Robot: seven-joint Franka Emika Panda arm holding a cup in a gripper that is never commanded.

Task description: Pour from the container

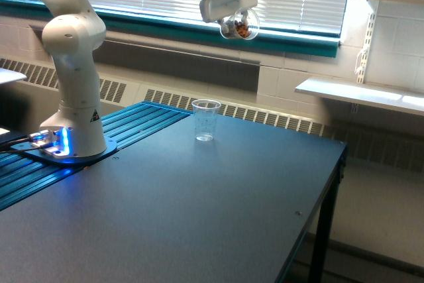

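Gripping the container (240, 28) high above the surface (199, 203), the end effector (228, 6) sits up and toward the exterior view's right of the plastic cup (206, 120). Pouring well likely means lowering over the cup's mouth first, then tipping slowly.

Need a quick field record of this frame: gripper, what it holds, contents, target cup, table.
gripper: gripper shut on the container, held high in front of the window blinds
held item: container, small clear rounded vessel
contents: brown pieces showing through its wall, none seen falling
target: clear plastic cup, upright on the table, looks empty
relation: container well above the cup, toward the exterior view's right of it
surface: dark table
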